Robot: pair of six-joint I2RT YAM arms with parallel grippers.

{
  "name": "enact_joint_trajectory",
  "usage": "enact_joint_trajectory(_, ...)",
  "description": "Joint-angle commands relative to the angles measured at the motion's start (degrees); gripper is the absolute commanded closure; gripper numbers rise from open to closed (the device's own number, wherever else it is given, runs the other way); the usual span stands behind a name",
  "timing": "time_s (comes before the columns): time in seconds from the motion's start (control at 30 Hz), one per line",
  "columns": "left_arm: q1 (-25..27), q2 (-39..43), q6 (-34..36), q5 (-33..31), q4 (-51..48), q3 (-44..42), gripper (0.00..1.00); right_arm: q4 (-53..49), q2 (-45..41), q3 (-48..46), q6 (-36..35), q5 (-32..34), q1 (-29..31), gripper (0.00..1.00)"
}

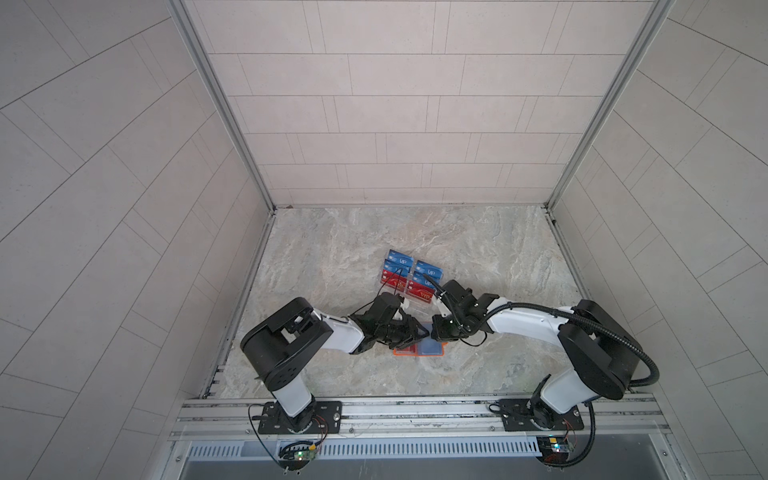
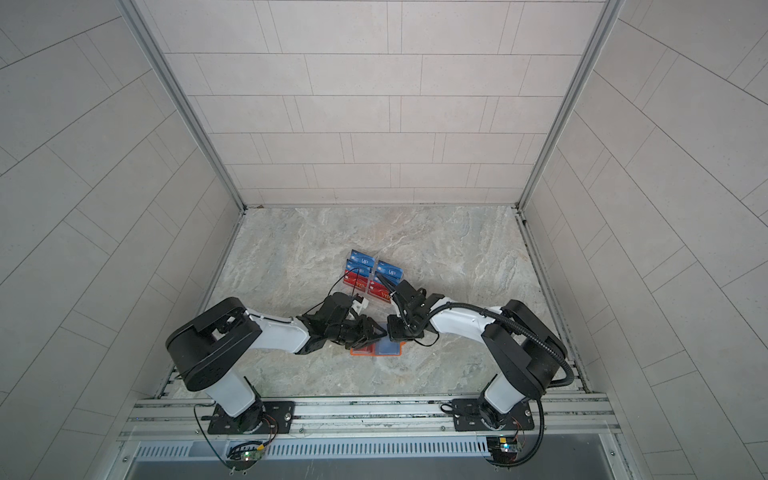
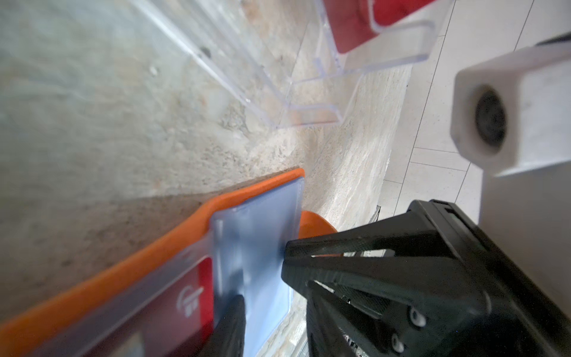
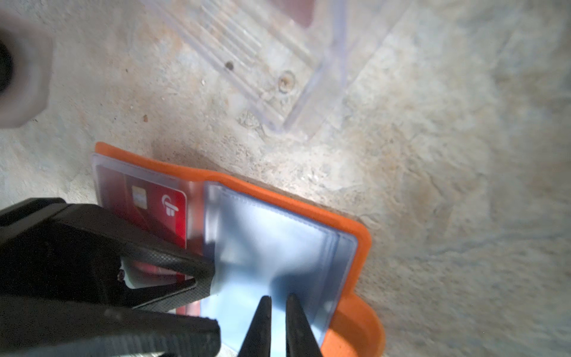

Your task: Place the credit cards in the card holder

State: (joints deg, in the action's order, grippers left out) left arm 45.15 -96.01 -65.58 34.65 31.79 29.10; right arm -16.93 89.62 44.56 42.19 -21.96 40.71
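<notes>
while both tools hover at the open card holder [image 4: 278, 197], it's likely pocket-opening: left tool [image 4: 216, 298] half open astride the clear sleeve [image 4: 278, 247], right tool [image 4: 278, 296] narrow at its edge, grip unclear. next wants a credit card [image 1: 398, 258] from the acrylic rack [image 3: 312, 114] beyond. holder flat on the counter [image 1: 332, 249] beneath them, long axis tool to tool.
</notes>
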Motion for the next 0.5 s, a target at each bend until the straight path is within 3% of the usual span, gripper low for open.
enact_joint_trajectory(0.0, 0.4, 0.7, -2.5, -1.3, 2.4, -2.1, 0.62, -0.7, 0.6, -1.0, 0.5, 1.8, -0.3, 0.85)
enact_joint_trajectory(0.47, 0.4, -2.1, -6.1, -0.1, 10.0, -2.0, 0.63, -0.6, 0.3, -0.9, 0.6, 1.8, -0.3, 0.86)
